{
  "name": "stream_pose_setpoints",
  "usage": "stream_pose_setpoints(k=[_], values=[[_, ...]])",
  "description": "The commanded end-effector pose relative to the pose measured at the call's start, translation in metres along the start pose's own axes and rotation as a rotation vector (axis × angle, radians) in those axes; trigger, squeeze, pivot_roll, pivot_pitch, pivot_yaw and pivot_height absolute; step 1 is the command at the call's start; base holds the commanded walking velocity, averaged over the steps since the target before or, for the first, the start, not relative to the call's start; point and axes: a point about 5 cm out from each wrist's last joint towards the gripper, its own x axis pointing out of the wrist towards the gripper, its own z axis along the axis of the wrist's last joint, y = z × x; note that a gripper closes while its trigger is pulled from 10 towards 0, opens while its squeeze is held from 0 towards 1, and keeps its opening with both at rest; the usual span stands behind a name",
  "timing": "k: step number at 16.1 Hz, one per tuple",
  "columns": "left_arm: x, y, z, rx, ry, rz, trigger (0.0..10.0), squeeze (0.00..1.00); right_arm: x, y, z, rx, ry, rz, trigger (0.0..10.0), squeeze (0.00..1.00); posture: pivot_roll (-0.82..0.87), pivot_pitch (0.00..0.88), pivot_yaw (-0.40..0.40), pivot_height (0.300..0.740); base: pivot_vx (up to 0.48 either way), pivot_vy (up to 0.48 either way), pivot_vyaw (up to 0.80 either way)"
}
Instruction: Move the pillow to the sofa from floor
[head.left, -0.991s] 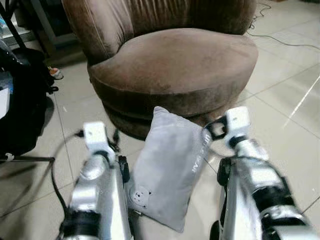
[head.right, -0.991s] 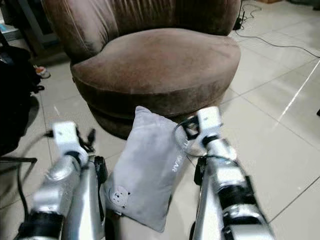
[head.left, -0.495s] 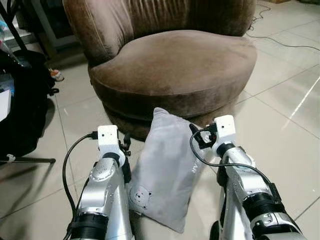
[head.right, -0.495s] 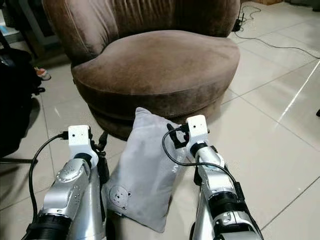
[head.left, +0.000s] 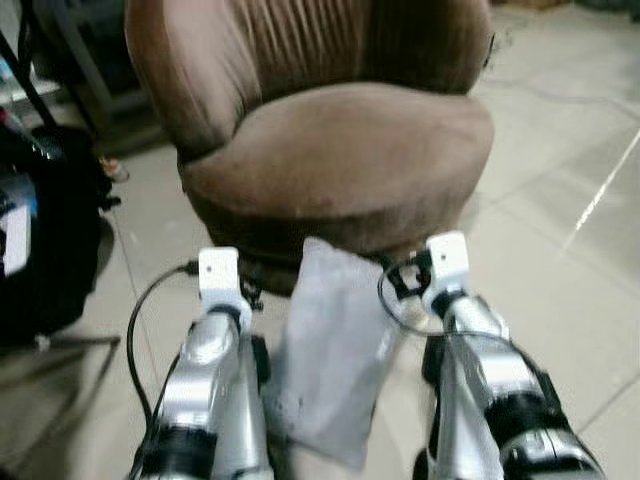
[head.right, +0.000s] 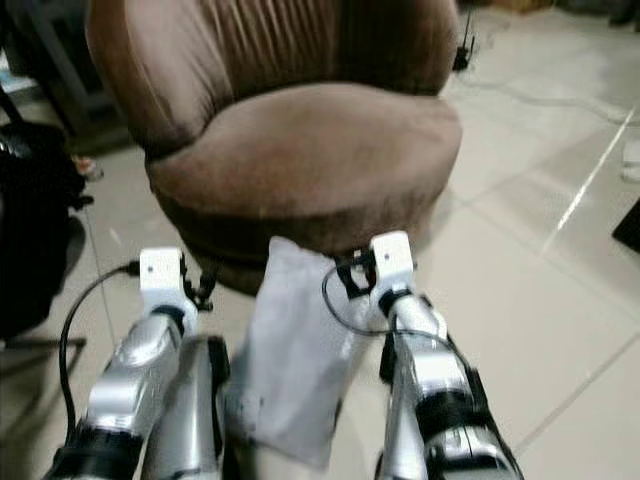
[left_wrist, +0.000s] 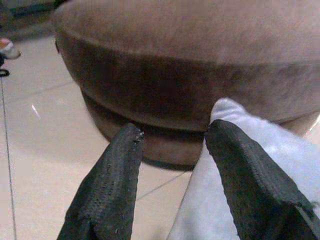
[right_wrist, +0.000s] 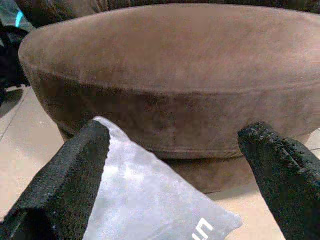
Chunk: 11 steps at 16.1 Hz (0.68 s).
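Grey rectangular fabric pillow (head.left: 335, 350) stood on pale tiled floor (head.left: 560, 250), leaning against base of brown round velvet sofa (head.left: 340, 150). I saw left gripper (left_wrist: 172, 137) with jaws apart, one finger against pillow edge. Right gripper (right_wrist: 175, 137) spread wide, one finger touching pillow, nothing clamped. Black bag (head.left: 45, 240) sat far left.

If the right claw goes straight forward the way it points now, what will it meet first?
Most likely the brown sofa: the right claw points at the front edge of its seat. The grey pillow lies lower, beside one finger, so it might be brushed; depth is unclear.
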Motion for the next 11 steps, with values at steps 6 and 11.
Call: stream_pose_setpoints(k=[6,11], values=[[0.003,-0.007,0.004,0.014,-0.019,-0.009,10.0,0.0,0.005,0.023,0.005,0.009,-0.021,0.062,10.0,0.0,-0.14,0.0,0.1,0.52,0.0,0.0,0.0],[0.005,-0.008,0.006,0.031,-0.025,-0.014,10.0,0.0,0.005,0.028,0.004,0.01,-0.019,0.078,10.0,0.0,-0.14,0.0,0.102,0.58,0.0,0.0,0.0]])
